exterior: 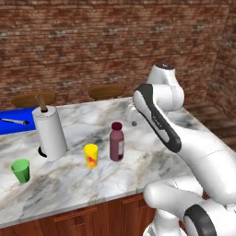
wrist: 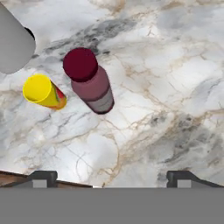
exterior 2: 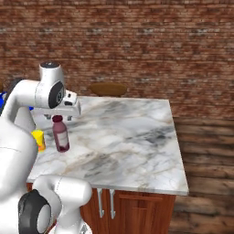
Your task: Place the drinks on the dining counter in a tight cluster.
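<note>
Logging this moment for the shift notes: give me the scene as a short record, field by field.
surface: marble dining counter
drink in view: maroon bottle, upright, cap on
beside bottle: yellow cup, apart from it
further left: paper towel roll, green cup
gripper: open, holding nothing, above the counter
cluster: not yet formed

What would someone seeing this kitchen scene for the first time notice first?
Probably the maroon bottle standing upright mid-way along the marble dining counter, with the yellow cup close beside it. The white arm arcs above them, its open gripper looking down on both. Further left stand a paper towel roll and a green cup.
</note>
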Robot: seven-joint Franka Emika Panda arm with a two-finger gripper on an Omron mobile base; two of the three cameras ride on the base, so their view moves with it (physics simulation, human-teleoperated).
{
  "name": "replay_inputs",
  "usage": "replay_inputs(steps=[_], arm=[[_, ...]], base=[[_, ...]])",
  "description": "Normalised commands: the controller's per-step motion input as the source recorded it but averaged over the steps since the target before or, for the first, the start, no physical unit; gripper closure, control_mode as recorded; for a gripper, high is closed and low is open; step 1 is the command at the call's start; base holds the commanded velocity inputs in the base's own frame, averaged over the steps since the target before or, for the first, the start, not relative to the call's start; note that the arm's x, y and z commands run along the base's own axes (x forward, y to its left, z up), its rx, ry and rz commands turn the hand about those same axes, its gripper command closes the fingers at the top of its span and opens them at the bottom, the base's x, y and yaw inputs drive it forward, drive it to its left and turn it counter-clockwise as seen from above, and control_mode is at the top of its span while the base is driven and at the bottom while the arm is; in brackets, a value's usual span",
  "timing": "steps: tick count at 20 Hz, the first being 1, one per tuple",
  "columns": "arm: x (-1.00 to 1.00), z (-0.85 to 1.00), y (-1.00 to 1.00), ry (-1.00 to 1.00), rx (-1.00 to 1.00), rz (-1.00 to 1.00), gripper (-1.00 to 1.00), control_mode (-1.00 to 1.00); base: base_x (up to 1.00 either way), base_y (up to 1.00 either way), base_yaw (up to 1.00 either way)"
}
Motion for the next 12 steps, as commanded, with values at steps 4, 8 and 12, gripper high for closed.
replay_inputs(steps=[4,8,12], arm=[[-0.96,0.48,-0.30,-0.16,0.00,-0.03,-1.00,-1.00],[-1.00,0.61,-0.19,-0.07,0.00,-0.01,-1.00,-1.00],[-0.96,0.58,-0.09,0.03,-0.01,0.00,-1.00,-1.00]], base=[[0.00,0.00,0.00],[0.00,0.00,0.00],[0.00,0.00,0.00]])
